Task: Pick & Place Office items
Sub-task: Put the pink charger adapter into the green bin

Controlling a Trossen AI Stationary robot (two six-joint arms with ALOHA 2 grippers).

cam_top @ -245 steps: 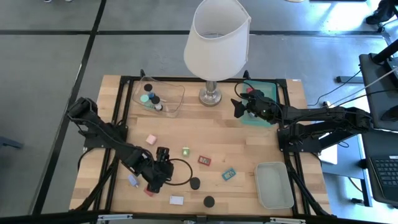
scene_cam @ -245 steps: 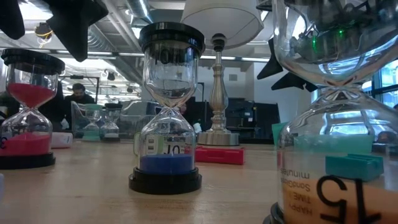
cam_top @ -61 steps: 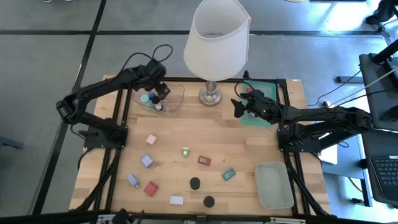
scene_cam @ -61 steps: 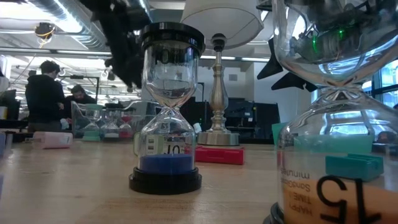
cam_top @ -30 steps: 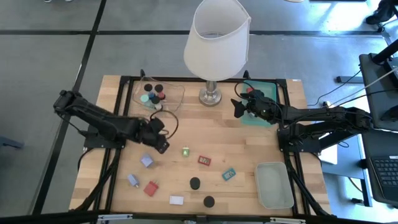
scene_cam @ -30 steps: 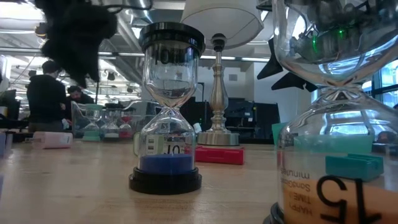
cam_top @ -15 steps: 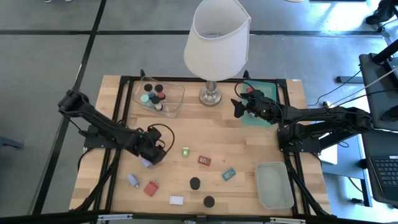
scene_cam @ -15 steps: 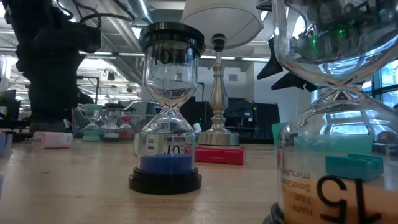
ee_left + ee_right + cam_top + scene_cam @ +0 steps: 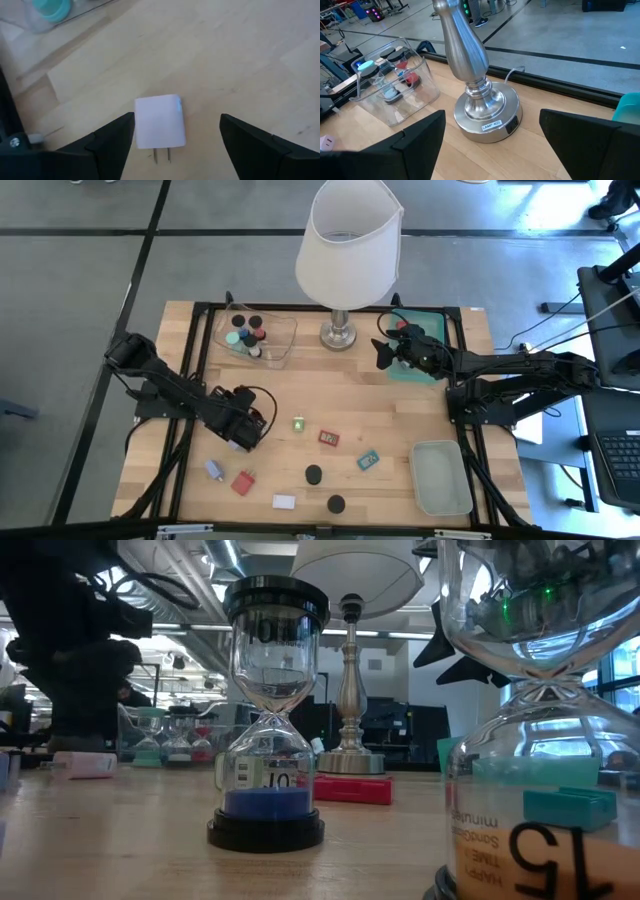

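A lavender plug block (image 9: 160, 121), two metal prongs at one end, lies flat on the wooden worktop (image 9: 400, 430) toward the left side, between the spread fingers of the left hand (image 9: 177, 137). The fingers stand wide apart, one on each side of the block, gripping nothing, and seem low over it. From above the left hand (image 9: 243, 428) covers most of the block, so only the wrist view shows it whole.

To take it well, the hand should probably settle until the fingertips flank the block's flat sides, keep it centred in the gap, then close squarely across the body and not on the prongs, so it does not twist or skid on the wood.

Other items lie scattered nearby: a green-marked piece (image 9: 298, 423), a red block (image 9: 328, 438), a teal tag (image 9: 368, 460), two black round caps (image 9: 313, 475), a white block (image 9: 284, 502), a red piece (image 9: 242, 482) and a small lavender-blue one (image 9: 214, 470). A clear tray (image 9: 281, 345) at the back already holds several small pieces beside the lamp (image 9: 348, 250).

The right hand (image 9: 383, 352) waits over the green tray (image 9: 415, 370) at the back right, fingers wide and empty.

How close the left fingertips are to the wood cannot be judged. The low view is filled by sand timers (image 9: 270, 720) close to the lens, and the left arm shows there only as a dark mass.
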